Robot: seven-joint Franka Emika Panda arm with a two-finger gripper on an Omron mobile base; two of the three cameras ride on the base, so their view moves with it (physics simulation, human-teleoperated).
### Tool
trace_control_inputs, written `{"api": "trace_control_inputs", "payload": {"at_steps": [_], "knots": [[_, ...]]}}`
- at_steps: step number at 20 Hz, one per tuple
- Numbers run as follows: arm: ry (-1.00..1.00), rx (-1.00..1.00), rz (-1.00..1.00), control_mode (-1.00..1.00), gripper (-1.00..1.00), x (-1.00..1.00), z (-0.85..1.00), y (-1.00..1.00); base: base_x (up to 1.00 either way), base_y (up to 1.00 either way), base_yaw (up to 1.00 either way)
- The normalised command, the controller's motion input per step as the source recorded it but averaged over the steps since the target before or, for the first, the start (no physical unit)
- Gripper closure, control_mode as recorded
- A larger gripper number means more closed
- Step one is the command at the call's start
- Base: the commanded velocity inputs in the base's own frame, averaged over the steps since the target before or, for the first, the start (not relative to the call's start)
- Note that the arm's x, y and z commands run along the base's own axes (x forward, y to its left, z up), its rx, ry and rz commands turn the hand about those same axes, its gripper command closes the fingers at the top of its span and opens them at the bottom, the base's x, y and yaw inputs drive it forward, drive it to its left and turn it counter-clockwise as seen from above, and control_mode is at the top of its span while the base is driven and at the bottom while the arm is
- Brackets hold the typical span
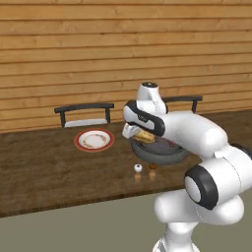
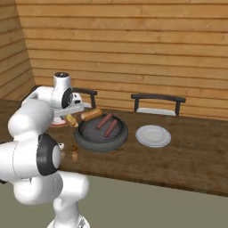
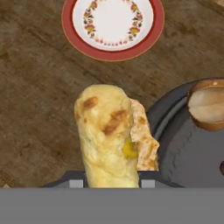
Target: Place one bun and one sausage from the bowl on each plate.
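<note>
1. Wooden table [image 1: 44,167] under plank wall, two chairs behind.
2. Gripper [image 3: 112,181] clamped on a toasted bun [image 3: 107,135], raised above the rim of the dark bowl [image 2: 89,141].
3. Second bun [image 3: 208,103] and two sausages [image 2: 107,124] inside the bowl, beside the hand.
4. Red-rimmed plate [image 3: 113,27] just ahead of the held bun.
5. White plate [image 2: 152,136] beyond the bowl, well apart.
</note>
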Motion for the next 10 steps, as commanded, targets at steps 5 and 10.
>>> {"api": "trace_control_inputs", "payload": {"at_steps": [5,10], "knots": [[0.04,0.00,0.05,-1.00,1.00,0.15,-0.07,0.92,0.00,0.00,0.00],[0.18,-0.09,0.01,-1.00,1.00,0.38,-0.15,0.82,0.00,0.00,0.00]]}}
